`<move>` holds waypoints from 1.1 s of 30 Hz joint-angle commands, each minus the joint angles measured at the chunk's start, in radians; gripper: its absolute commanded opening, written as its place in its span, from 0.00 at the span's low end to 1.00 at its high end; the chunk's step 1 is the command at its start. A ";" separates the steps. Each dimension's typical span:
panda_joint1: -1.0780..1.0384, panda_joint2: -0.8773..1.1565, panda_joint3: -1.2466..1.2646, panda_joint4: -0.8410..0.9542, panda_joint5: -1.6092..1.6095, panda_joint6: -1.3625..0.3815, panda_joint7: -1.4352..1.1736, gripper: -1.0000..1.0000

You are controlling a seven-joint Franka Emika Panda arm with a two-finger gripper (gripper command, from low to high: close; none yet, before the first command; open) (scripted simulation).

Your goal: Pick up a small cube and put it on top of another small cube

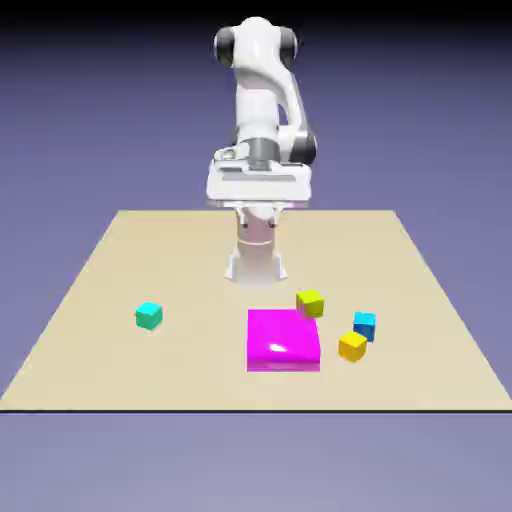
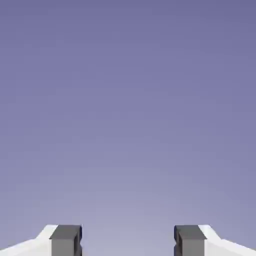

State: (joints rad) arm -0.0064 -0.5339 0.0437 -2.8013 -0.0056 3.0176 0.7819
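Note:
The small blue cube [image 1: 364,325] with a cyan top sits on the tan table [image 1: 120,260], toward the exterior view's right. The yellow-green cube [image 1: 310,302] rests a little to its left and farther back, by the back corner of a magenta slab. My gripper [image 1: 258,190] hangs high above the table's back part, well away from both cubes. In the hand view the gripper [image 2: 128,240] is open: its two grey fingertips [image 2: 65,240] stand wide apart, and only the blue-violet backdrop shows between them. No cube shows in that view.
A flat magenta slab [image 1: 283,339] lies near the table's front middle. An orange-yellow cube [image 1: 352,346] sits right in front of the blue cube. A teal-green cube [image 1: 149,316] stands alone on the exterior view's left.

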 commanded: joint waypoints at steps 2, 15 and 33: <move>-0.031 0.060 0.073 0.014 -0.009 -0.032 0.068 0.50; -0.229 0.449 0.544 0.108 -0.069 -0.241 0.509 0.50; -0.295 0.907 0.853 0.207 -0.232 -0.368 1.005 0.50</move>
State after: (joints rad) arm -0.3014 0.3734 0.8970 -2.5942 -0.2378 2.6492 1.7870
